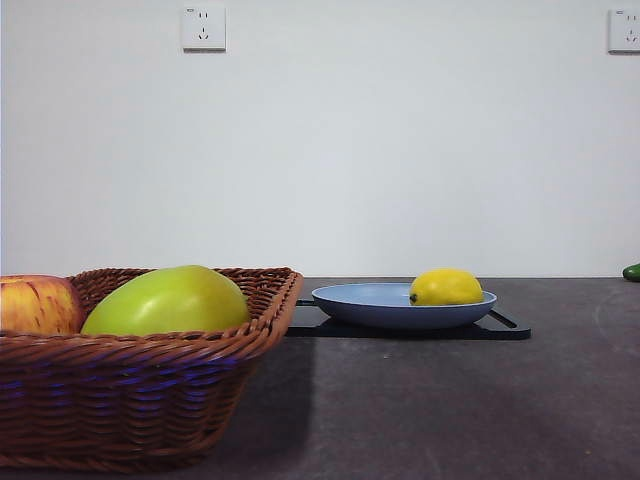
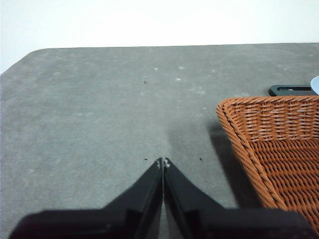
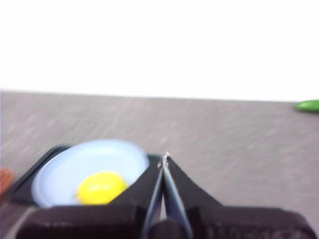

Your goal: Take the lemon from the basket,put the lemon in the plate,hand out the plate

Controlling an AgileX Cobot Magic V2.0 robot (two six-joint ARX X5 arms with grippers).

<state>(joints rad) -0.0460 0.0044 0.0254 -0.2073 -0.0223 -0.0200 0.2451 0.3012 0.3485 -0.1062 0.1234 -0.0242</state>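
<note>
Lemon point(image 1: 446, 287) resting in plate point(image 1: 390, 305)

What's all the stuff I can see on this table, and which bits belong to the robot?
lemon: one, bright yellow, lying in the plate
plate: one, light blue, on the black tray
black tray: one, flat, under the plate
basket: one, brown wicker, beside the tray
yellow-green fruit: one, in the basket
apple: one, red-yellow, in the basket
green item: one, at the table's far edge, partly cut off
wall sockets: two, white, on the wall
left gripper: black, shut, beside the basket
right gripper: black, shut, near the plate
</note>
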